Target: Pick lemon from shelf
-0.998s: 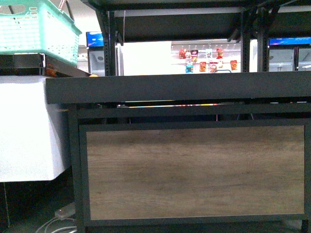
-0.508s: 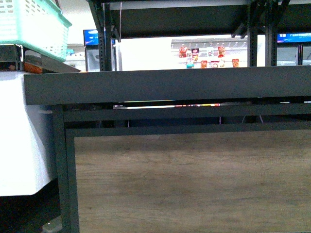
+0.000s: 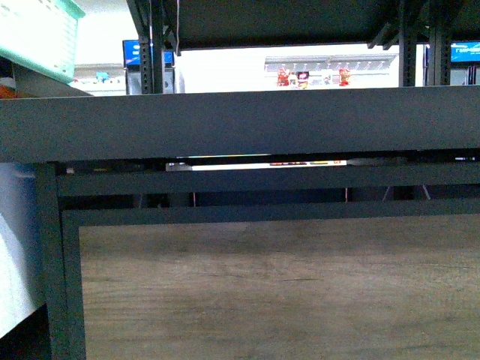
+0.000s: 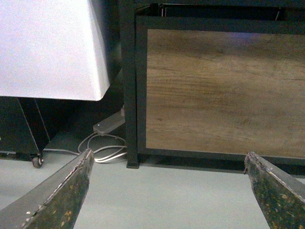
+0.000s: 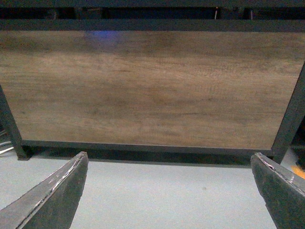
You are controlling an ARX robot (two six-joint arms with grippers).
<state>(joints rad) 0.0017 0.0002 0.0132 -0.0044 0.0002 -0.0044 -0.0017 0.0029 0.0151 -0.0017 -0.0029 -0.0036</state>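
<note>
The shelf fills the front view: a dark tray rim (image 3: 240, 120) runs across, with a black frame and a brown wood-grain panel (image 3: 277, 292) below it. The lemon is out of view; the tray's top surface is hidden behind the rim. My left gripper (image 4: 169, 160) is open, low over the grey floor, facing the shelf's left leg and panel (image 4: 224, 90). My right gripper (image 5: 169, 160) is open too, low over the floor before the same wood panel (image 5: 152, 86). Nothing lies between either pair of fingers.
A white freezer case (image 4: 47, 47) stands left of the shelf, with white cables (image 4: 107, 145) on the floor beside the shelf's leg (image 4: 129, 95). A turquoise basket (image 3: 37, 34) sits up at the far left. An upper tray (image 3: 277, 22) overhangs the lower one.
The front view has closed in on the shelf and shifted right: the tray rim and wood panel loom larger, and the basket and freezer case have slid towards the left edge.
</note>
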